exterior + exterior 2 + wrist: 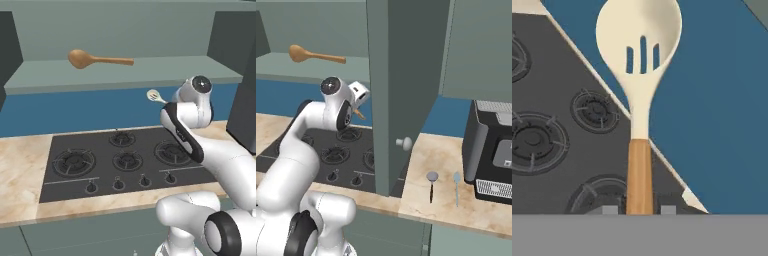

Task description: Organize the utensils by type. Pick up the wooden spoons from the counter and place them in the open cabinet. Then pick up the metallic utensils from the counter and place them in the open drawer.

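One small pale slotted spoon (639,95) points toward twelve o'clock from my gripper (639,209), clamped on its wooden handle.

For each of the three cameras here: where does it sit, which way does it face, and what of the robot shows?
Left base view: behind the arm's left, facing the stove and cabinet shelf; arm rises lower right.
Right base view: behind its right, facing the cabinet door and metallic utensils; arm lower left.
Hand view: on the hand, looking along the small slotted spoon in the gripper.
Both base views share the large wooden spoon on the shelf.
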Controlling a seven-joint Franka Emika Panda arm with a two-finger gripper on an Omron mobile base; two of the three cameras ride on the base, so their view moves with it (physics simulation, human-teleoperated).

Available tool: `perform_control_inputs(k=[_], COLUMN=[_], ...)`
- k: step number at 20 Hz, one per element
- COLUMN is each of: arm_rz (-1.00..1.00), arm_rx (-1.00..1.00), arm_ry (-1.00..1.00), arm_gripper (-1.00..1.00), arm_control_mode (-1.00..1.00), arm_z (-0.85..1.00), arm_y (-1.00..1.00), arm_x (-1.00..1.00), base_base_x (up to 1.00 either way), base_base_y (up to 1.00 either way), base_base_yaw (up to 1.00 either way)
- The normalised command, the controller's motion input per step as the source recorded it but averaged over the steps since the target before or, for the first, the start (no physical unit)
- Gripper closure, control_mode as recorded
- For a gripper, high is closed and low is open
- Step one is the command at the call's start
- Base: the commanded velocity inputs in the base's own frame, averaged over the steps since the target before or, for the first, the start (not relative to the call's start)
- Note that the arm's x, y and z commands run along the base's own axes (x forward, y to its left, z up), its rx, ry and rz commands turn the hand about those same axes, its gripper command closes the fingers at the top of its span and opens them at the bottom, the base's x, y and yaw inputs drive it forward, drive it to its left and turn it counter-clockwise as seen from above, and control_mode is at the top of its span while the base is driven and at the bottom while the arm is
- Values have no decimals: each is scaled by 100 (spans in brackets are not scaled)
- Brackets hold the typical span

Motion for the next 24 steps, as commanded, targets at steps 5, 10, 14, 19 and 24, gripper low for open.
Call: perform_control_inputs(k=[5,10,14,19,24], arm_rz=[19,13,14,9,3], arm_rx=[-34,-19,-16,-32,-33], arm_ry=[-31,-24,-8,-10,-27], arm_gripper=[100,100,100,100,100], arm_control_mode=[-100,-100,-100,-100,-100], arm_z=[74,76,84,48,24], arm_y=[2,-2,3,15,17], arm_x=[11,25,26,-32,-82], base_base_x=[0,0,0,0,0], base_base_y=[0,0,0,0,0], base_base_yaw=[0,0,0,0,0])
